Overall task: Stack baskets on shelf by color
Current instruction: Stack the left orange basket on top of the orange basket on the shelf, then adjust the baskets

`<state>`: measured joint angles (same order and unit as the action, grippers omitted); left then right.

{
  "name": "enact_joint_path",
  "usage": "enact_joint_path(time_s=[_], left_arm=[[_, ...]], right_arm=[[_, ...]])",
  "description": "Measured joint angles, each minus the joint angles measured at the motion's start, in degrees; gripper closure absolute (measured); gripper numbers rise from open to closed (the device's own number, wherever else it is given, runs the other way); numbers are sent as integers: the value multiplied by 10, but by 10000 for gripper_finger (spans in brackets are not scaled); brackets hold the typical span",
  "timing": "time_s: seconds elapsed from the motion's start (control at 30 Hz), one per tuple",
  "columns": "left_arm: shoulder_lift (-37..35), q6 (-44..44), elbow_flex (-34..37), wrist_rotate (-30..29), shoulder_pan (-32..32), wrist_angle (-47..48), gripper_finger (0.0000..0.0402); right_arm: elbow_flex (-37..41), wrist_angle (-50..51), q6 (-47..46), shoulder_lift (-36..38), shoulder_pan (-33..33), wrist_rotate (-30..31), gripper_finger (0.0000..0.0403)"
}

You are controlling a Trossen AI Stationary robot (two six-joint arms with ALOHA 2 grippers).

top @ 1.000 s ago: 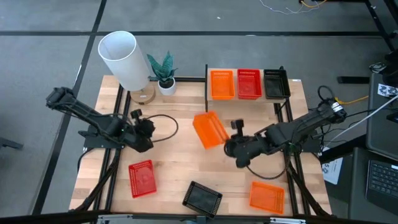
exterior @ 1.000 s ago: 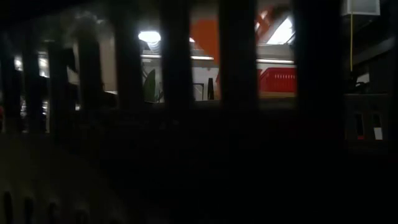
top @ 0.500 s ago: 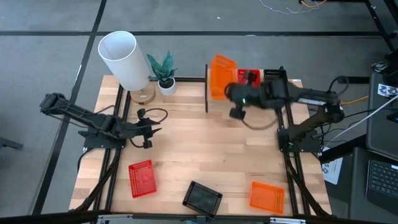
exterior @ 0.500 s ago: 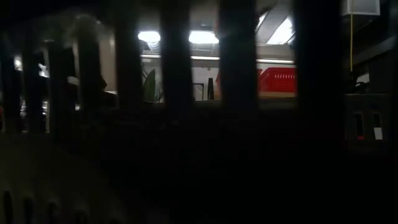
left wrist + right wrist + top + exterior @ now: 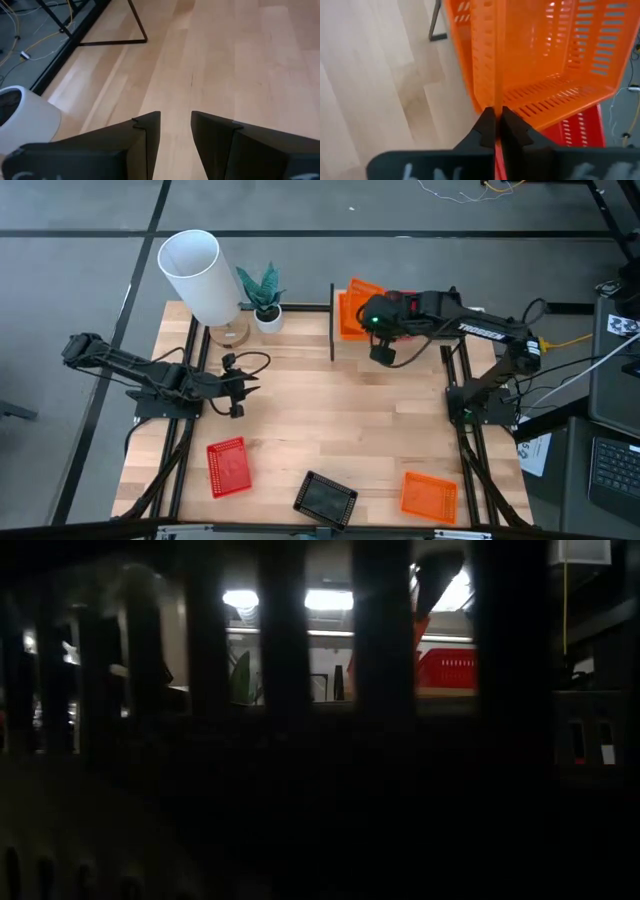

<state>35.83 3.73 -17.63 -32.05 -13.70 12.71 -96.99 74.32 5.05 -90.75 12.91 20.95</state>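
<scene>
My right gripper (image 5: 368,313) (image 5: 495,117) is shut on an orange basket (image 5: 356,296) (image 5: 540,55), held tilted over the left end of the shelf (image 5: 470,313). Orange (image 5: 347,330) also shows under it on the shelf; whether that is a second basket I cannot tell. A red basket (image 5: 580,131) and a black basket (image 5: 446,312) rest bottom-down on the shelf, to the right. My left gripper (image 5: 243,385) (image 5: 175,120) hovers open over bare wood at the table's left. The low view is almost wholly blocked by dark bars. My right gripper pinches one side wall of the orange basket at its rim (image 5: 497,97), one finger inside the basket and one outside. The fingers come slanting down from the table's right. The basket is lifted clear and tilted, its open side turned toward the gripper.
On the near part of the table lie a red basket (image 5: 228,467), a black basket (image 5: 325,498) and an orange basket (image 5: 428,494). A white cylinder (image 5: 198,275) and a small potted plant (image 5: 264,298) stand at the far left. The table's middle is bare wood.
My right gripper has carried the orange basket up from the table's middle toward the far edge, to above the shelf's left end, turning as it went; the basket stays tilted in the hold. My left gripper has turned a little, nearly in place.
</scene>
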Motion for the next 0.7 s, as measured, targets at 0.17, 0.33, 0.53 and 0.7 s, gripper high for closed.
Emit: enact_joint_path(time_s=[0.17,0.33,0.53,0.7], left_arm=[[0,0,0,0,0,1,299],[0,-2,0,0,0,1,299],[0,-3,0,0,0,1,299],[0,-3,0,0,0,1,299]], right_arm=[[0,2,22,-30,0,3,401],[0,5,48,-42,0,33,381],[0,5,49,-43,0,75,325],[0,4,49,-43,0,75,292]])
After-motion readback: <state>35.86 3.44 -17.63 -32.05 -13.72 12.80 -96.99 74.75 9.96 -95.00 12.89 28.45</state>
